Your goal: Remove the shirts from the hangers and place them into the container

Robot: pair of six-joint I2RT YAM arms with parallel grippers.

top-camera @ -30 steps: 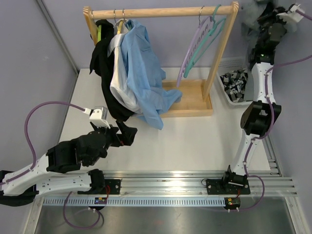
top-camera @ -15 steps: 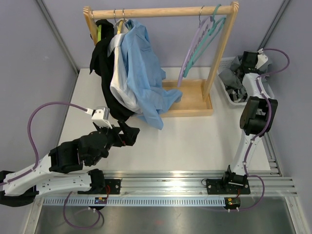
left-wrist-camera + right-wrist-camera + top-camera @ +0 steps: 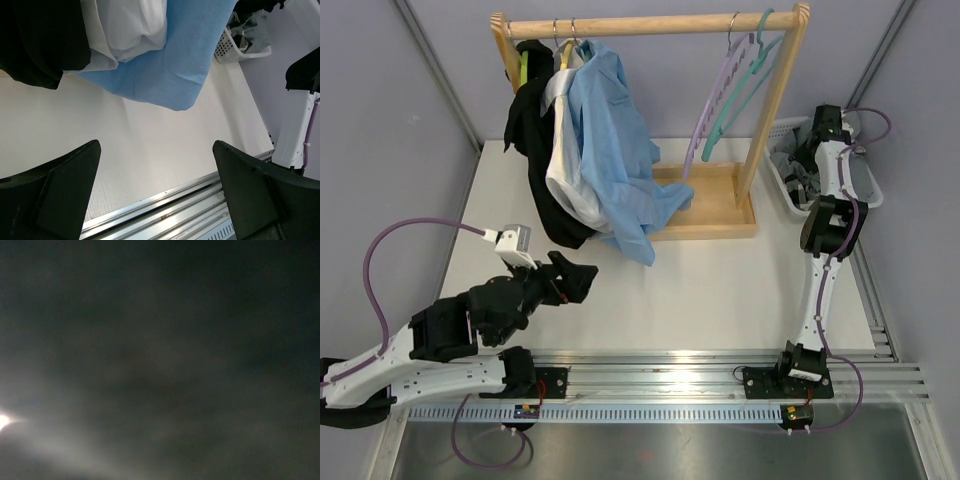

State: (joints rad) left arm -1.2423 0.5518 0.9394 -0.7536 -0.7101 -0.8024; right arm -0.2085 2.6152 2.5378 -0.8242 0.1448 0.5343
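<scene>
My left gripper [image 3: 578, 275] is released, fingers wide apart with nothing between them, and sits high over the table [image 3: 720, 290] in front of the rack [image 3: 650, 25], near the blue shirt [image 3: 615, 150] hem. My right gripper [image 3: 817, 140] is down in the basket [image 3: 782, 185] right of the rack, among grey cloth [image 3: 865, 180]. The wrist view there is a dark blur, so I can't tell if it's clenched or released. The black shirt [image 3: 525, 130], white shirt [image 3: 563, 170] and blue shirt hang bunched at the rack's left end. The lilac hanger [image 3: 713, 100] and teal hanger [image 3: 740, 100] hang bare at its right end.
</scene>
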